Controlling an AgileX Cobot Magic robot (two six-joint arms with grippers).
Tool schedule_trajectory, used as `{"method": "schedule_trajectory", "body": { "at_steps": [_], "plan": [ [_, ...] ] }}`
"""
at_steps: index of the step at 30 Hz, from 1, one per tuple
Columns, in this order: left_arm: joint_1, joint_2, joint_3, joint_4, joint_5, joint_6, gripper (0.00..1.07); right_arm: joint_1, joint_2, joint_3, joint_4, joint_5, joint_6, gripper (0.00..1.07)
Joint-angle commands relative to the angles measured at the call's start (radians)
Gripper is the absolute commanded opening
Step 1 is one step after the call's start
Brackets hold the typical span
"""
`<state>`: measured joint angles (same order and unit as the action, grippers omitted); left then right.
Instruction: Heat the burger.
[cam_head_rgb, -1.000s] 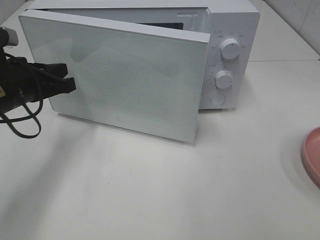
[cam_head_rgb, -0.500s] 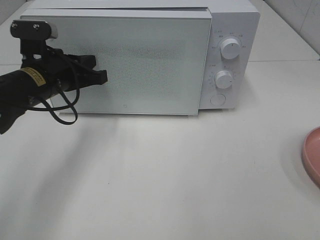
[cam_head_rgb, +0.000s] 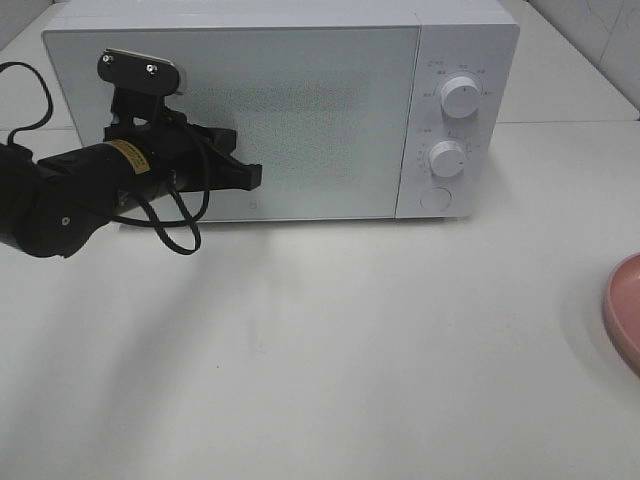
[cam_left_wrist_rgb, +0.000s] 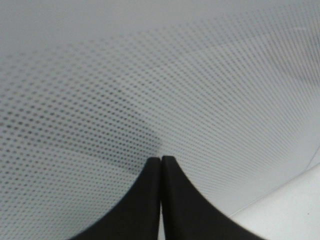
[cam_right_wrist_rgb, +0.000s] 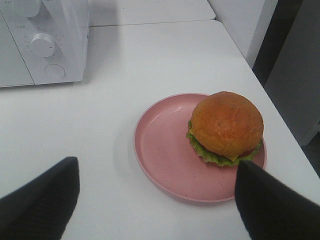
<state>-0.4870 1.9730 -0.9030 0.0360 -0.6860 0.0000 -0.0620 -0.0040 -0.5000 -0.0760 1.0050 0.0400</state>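
The burger (cam_right_wrist_rgb: 226, 127), with its brown domed bun and green lettuce, sits toward one side of a pink plate (cam_right_wrist_rgb: 165, 155) in the right wrist view. My right gripper (cam_right_wrist_rgb: 157, 167) hovers over the plate, open, its dark fingers (cam_right_wrist_rgb: 47, 200) spread wide and holding nothing. In the exterior view only the plate's edge (cam_head_rgb: 625, 310) shows at the far right; the burger is out of that view. The white microwave (cam_head_rgb: 470, 40) stands at the back with its door (cam_head_rgb: 320, 110) closed flat. My left gripper (cam_head_rgb: 255, 177) is shut, its tips (cam_left_wrist_rgb: 161, 159) pressed against the dotted door glass.
Two round knobs (cam_head_rgb: 460, 97) (cam_head_rgb: 447, 158) and a round button (cam_head_rgb: 435, 199) sit on the microwave's right-hand panel. A black cable loops below the left arm (cam_head_rgb: 170, 235). The white table (cam_head_rgb: 350, 350) spreads in front of the microwave, and its edge runs just beyond the plate.
The microwave door swung from partly open to fully closed. My left gripper moved right along with it, staying shut against the glass.
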Motion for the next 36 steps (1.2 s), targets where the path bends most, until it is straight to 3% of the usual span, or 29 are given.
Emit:
{"method": "schedule_trajectory", "body": {
  "at_steps": [1, 6, 15, 23, 25, 28, 31, 36],
  "plan": [
    [0.029, 0.013, -0.092, -0.133, -0.090, 0.006, 0.01, -0.006, -0.030, 0.001, 0.004, -0.006, -0.013, 0.76],
    [0.019, 0.015, -0.139, -0.133, -0.037, 0.021, 0.01, -0.006, -0.030, 0.001, 0.004, -0.006, -0.013, 0.76],
    [-0.042, -0.018, -0.141, -0.138, 0.027, 0.037, 0.01, -0.006, -0.030, 0.001, 0.004, -0.006, -0.013, 0.76],
    [-0.105, -0.153, -0.141, -0.131, 0.312, 0.036, 0.01, -0.006, -0.030, 0.001, 0.004, -0.006, -0.013, 0.76],
    [-0.119, -0.218, -0.141, -0.129, 0.470, 0.037, 0.01, -0.006, -0.030, 0.001, 0.004, -0.006, -0.013, 0.76],
    [-0.119, -0.234, -0.141, -0.127, 0.504, 0.037, 0.01, -0.006, -0.030, 0.001, 0.004, -0.006, -0.013, 0.76],
    [-0.129, -0.318, -0.141, -0.114, 0.715, 0.037, 0.01, -0.006, -0.030, 0.001, 0.004, -0.006, -0.013, 0.76],
    [-0.129, -0.390, -0.141, -0.113, 0.854, 0.037, 0.01, -0.006, -0.030, 0.001, 0.004, -0.006, -0.013, 0.76]
  ]
}}
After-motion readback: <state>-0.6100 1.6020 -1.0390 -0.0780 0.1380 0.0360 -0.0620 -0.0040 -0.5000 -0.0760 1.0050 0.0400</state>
